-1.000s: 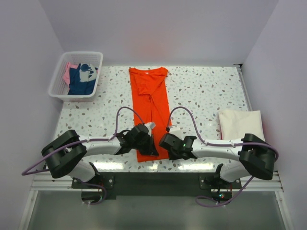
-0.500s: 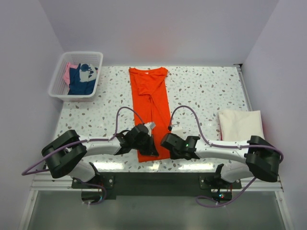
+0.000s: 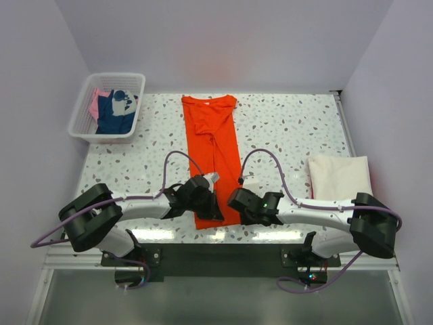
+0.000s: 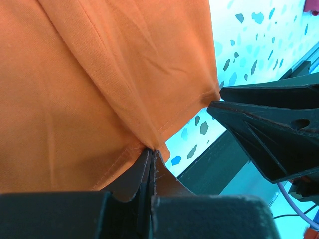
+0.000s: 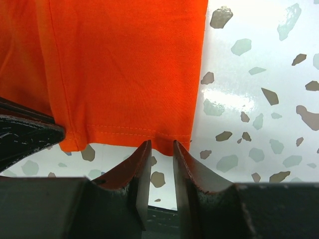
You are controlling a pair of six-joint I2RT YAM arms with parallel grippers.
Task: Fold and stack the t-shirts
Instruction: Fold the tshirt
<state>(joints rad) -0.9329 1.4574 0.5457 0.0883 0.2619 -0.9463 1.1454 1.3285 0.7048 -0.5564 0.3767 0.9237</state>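
The bright orange t-shirt [image 3: 213, 145] lies folded into a long strip down the middle of the table, collar at the far end. My left gripper [image 3: 214, 211] is shut on its near hem, near the middle; in the left wrist view [image 4: 152, 149] the cloth puckers into the closed tips. My right gripper [image 3: 235, 202] is at the near right corner of the hem. In the right wrist view [image 5: 161, 145] its jaws stand slightly apart, with the hem edge [image 5: 149, 134] at the tips. A folded cream-white t-shirt [image 3: 338, 176] lies at the right.
A white mesh basket [image 3: 80, 116] at the far left holds a navy shirt [image 3: 111, 116] and a pink one [image 3: 98, 101]. The table's near edge and a dark rail [image 3: 216, 250] are just behind both grippers. Walls enclose the table on three sides.
My right arm has shifted slightly and its gripper is still at the shirt's near right corner. The left gripper and the shirt have stayed in place.
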